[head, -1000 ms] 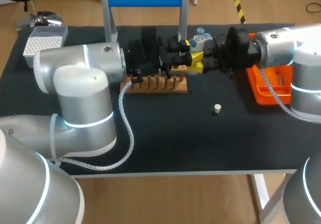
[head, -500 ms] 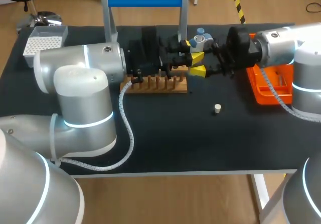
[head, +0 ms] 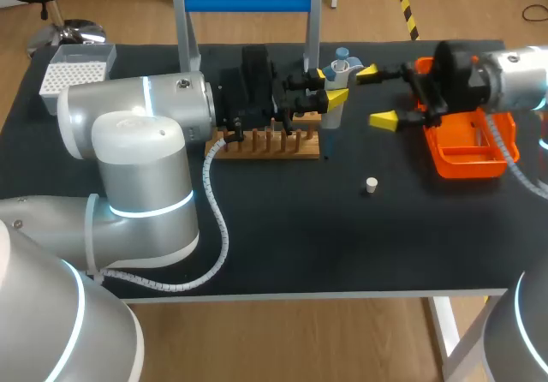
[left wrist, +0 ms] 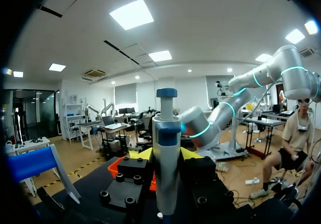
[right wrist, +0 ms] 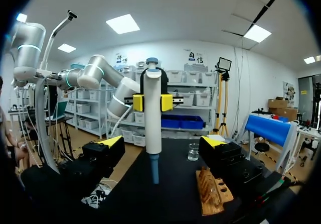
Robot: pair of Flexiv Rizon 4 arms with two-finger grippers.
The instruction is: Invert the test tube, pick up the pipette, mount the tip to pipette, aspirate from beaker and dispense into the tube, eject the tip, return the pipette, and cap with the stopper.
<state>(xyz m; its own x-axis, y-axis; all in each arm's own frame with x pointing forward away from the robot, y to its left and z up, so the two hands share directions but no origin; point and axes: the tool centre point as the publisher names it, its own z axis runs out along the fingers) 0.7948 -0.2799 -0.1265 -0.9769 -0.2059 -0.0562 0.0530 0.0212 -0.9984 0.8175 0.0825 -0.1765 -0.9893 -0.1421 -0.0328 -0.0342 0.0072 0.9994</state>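
Pipette [head: 331, 112] stands upright at the far middle of the table, plunger end up. Our left gripper [head: 327, 86] grasps it, yellow-tipped fingers pressing its white body from two sides. Just right of it, our right gripper [head: 377, 97] hangs with fingers spread wide, touching nothing. A wooden rack [head: 265, 142] lies on the table just left of the pipette. A small pale stopper [head: 371, 185] rests nearer us, well apart. An orange tray [head: 467, 155] lies at the right, under our right arm. A white tip box [head: 73, 69] sits at the far left. From our right wrist, a clear beaker [right wrist: 193, 152] shows beyond the pipette.
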